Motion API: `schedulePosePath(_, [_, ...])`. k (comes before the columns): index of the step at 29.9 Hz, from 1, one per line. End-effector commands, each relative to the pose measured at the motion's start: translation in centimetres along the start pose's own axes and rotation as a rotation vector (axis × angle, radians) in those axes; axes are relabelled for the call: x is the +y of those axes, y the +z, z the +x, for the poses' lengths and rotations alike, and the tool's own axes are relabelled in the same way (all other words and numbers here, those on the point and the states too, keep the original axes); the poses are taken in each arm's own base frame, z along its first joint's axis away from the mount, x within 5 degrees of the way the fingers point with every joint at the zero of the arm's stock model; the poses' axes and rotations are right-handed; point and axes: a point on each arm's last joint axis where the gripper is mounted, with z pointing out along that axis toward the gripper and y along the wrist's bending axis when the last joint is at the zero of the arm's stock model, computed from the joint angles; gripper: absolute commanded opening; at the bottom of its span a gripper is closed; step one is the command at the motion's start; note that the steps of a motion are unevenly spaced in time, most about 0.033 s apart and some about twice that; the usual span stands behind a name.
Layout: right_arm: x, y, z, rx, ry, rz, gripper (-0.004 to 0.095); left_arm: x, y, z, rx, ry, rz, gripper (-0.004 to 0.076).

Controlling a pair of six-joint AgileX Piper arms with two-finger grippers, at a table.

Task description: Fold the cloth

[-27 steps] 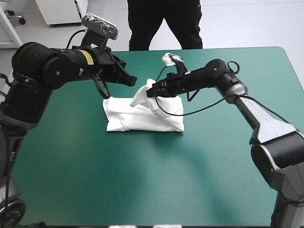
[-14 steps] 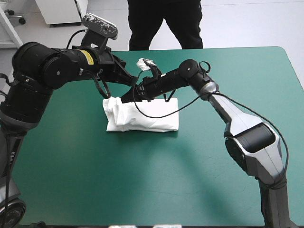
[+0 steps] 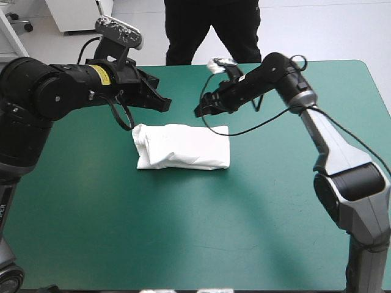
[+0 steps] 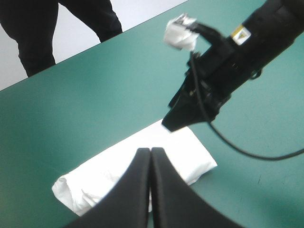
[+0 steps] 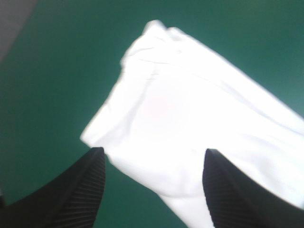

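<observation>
Since the T-shirt [image 3: 182, 146] lies as 1 folded bundle, we judge folding nearly done; left gripper [image 3: 165, 105] holds its fingers together, empty; right gripper [image 3: 200, 110] holds them apart, empty.

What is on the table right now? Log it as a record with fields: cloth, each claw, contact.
cloth: white fabric T-shirt, folded into an oblong bundle
support: lies flat on the teal-green table cover
left claw: shut, nothing between its fingers, raised by the bundle's far edge
right claw: open, empty, raised by the far edge, bundle ahead of it
contact: neither claw holds the T-shirt
fold state: looks finished, judged from the tidy bundle
</observation>
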Motion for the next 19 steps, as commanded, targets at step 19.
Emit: schedulePosePath(19, [-4.4,-6.3,8.4,-0.048,0.206,0.162,0.0564,0.1,-2.7,0.0,-0.032,-0.007,-0.008,-0.0009])
